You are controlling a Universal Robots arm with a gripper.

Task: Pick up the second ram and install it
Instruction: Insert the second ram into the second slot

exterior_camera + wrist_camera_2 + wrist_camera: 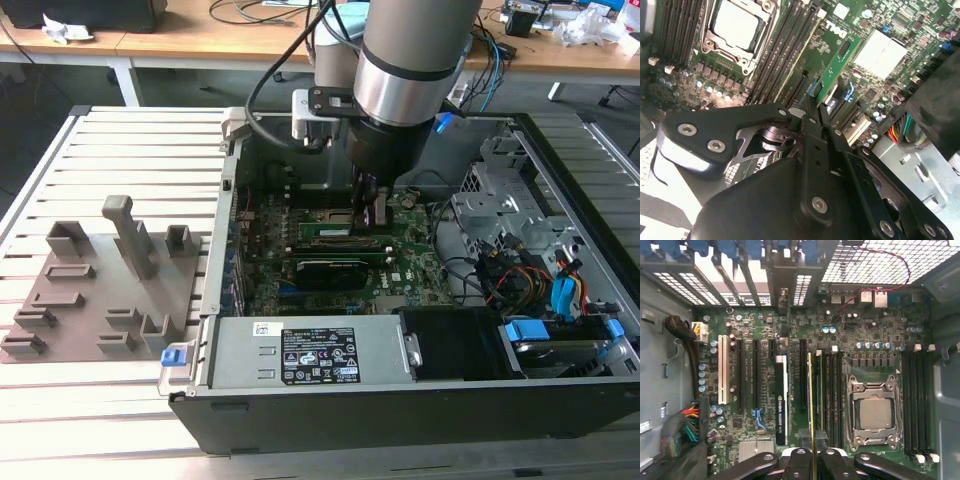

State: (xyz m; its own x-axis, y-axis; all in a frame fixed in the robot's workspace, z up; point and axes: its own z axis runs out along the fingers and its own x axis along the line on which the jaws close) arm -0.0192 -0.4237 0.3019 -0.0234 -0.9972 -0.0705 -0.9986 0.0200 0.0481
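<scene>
My gripper [372, 212] reaches down into the open computer case and is shut on the second ram [325, 231], a narrow green stick with a white label. In the first wrist view the ram [810, 390] shows edge-on as a thin line running out from between the fingertips of my gripper [811, 455]. It lines up with the memory slots [830, 390] beside the processor socket [875, 412]. In the second wrist view the green stick [837, 67] slants away from my gripper [815, 112] over the motherboard. I cannot tell whether it is seated in a slot.
A black card with a green edge [781, 400] stands in a slot close beside the ram. The power supply [300, 355], a drive cage [510, 210] and coloured cables [560, 290] crowd the case. A grey fixture plate [110, 290] lies at the exterior view's left.
</scene>
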